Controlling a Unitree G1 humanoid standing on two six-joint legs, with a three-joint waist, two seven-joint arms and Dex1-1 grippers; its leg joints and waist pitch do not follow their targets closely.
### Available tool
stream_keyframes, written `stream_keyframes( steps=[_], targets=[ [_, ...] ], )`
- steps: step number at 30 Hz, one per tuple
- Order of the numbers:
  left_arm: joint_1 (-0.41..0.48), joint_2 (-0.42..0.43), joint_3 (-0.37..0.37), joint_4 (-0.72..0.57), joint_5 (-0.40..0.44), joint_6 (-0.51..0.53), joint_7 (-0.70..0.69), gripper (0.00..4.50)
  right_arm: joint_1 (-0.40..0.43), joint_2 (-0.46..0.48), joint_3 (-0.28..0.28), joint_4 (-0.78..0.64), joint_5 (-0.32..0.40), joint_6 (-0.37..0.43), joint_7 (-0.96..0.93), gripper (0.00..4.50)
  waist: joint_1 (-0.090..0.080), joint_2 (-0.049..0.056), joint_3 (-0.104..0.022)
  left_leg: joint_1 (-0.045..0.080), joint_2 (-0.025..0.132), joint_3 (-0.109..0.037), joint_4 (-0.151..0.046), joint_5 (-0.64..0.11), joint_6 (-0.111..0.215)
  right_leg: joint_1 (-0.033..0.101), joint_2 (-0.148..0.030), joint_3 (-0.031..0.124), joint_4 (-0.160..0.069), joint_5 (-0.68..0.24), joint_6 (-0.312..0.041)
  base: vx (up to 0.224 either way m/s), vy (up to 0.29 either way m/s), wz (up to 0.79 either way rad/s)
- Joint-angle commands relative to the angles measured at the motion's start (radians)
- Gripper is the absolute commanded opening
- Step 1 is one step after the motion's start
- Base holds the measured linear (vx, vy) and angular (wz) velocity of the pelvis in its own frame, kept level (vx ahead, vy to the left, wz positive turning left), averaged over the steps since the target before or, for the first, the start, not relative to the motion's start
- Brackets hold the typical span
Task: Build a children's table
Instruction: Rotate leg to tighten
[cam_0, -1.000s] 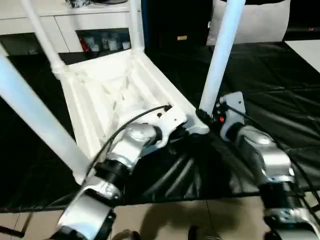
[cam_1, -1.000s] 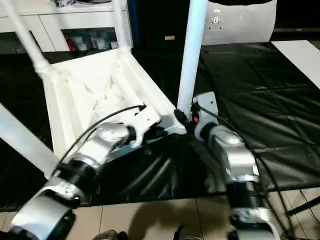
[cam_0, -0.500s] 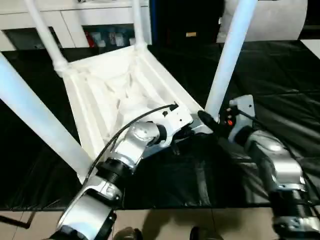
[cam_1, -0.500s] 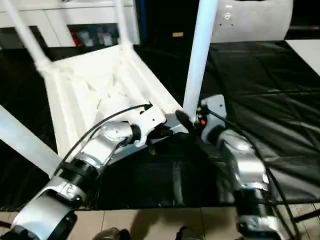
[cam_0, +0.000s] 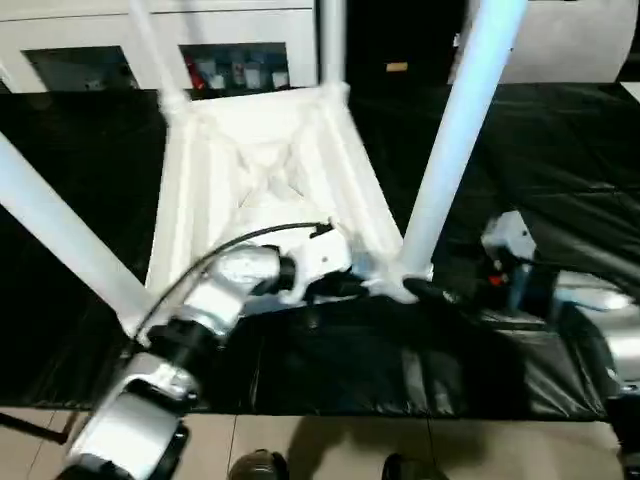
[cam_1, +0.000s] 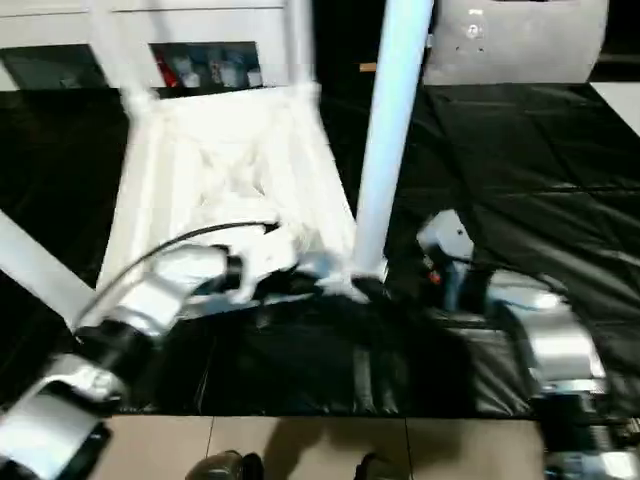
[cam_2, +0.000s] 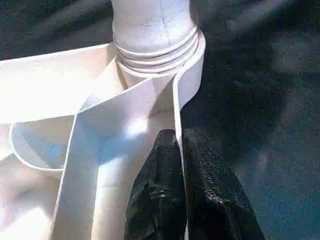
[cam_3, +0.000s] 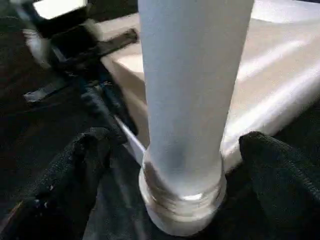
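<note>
Upside-down children's table (cam_0: 265, 170) sits centre frame on the black worktable (cam_0: 560, 150), legs up.
Left gripper (cam_2: 177, 165) pinches the table's rim wall tight beside the corner socket; right gripper (cam_3: 172, 150) gapes wide, straddling the near-right leg (cam_0: 455, 140), not touching. No readable writing anywhere.

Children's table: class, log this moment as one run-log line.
children's table: upside down, legs up | left pincer: shut on table rim | right pincer: open around near leg
</note>
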Motion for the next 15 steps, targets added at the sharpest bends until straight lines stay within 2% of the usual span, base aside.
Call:
stream_keyframes(
  steps=[1, 3, 4, 6, 7, 11, 15],
  targets=[
    [0.001, 0.004, -0.033, -0.023, -0.007, -0.039, -0.066, 0.00, 0.004, -0.013, 0.011, -0.023, 0.026, -0.002, 0.044, 4.31, 0.001, -0.018, -0.080, 0.013, 0.056, -0.008, -0.065, -0.116, 0.155, 0.063, -0.049, 0.047, -0.047, -0.152, -0.280, 0.000, 0.000, 0.00],
    [0.005, 0.023, -0.042, -0.034, -0.022, -0.058, -0.125, 0.00, -0.001, -0.022, 0.018, -0.014, 0.042, 0.001, 0.084, 4.18, 0.006, -0.018, -0.083, 0.012, 0.057, -0.009, -0.064, -0.101, 0.153, 0.063, -0.048, 0.047, -0.042, -0.130, -0.287, 0.000, 0.000, 0.00],
    [0.006, 0.029, -0.046, -0.035, -0.028, -0.070, -0.148, 0.00, -0.003, -0.026, 0.021, -0.007, 0.046, -0.002, 0.099, 4.18, 0.006, -0.022, -0.083, 0.012, 0.057, -0.009, -0.064, -0.098, 0.154, 0.064, -0.048, 0.047, -0.041, -0.124, -0.288, 0.000, 0.000, 0.00],
    [0.008, 0.037, -0.052, -0.040, -0.035, -0.082, -0.177, 0.00, -0.005, -0.028, 0.028, 0.000, 0.045, -0.008, 0.117, 3.94, 0.010, -0.020, -0.084, 0.013, 0.057, -0.009, -0.062, -0.088, 0.157, 0.062, -0.048, 0.047, -0.038, -0.113, -0.292, 0.000, 0.000, 0.00],
    [0.011, 0.045, -0.060, -0.047, -0.042, -0.095, -0.209, 0.00, -0.008, -0.029, 0.037, 0.008, 0.044, -0.015, 0.141, 3.87, 0.013, -0.022, -0.087, 0.014, 0.057, -0.008, -0.061, -0.084, 0.159, 0.062, -0.050, 0.047, -0.037, -0.113, -0.295, 0.000, 0.000, 0.00],
    [0.014, 0.047, -0.063, -0.056, -0.049, -0.095, -0.225, 0.00, -0.003, -0.033, 0.055, -0.002, 0.051, -0.012, 0.170, 3.47, 0.021, -0.022, -0.087, 0.013, 0.058, -0.008, -0.060, -0.078, 0.156, 0.063, -0.051, 0.048, -0.036, -0.125, -0.292, 0.000, 0.000, 0.00],
    [0.015, 0.047, -0.065, -0.055, -0.052, -0.102, -0.239, 0.00, 0.001, -0.039, 0.079, -0.002, 0.048, -0.013, 0.202, 3.25, 0.022, -0.026, -0.087, 0.012, 0.057, -0.008, -0.060, -0.094, 0.143, 0.063, -0.051, 0.049, -0.039, -0.156, -0.282, 0.000, 0.000, 0.00]
  ],
)
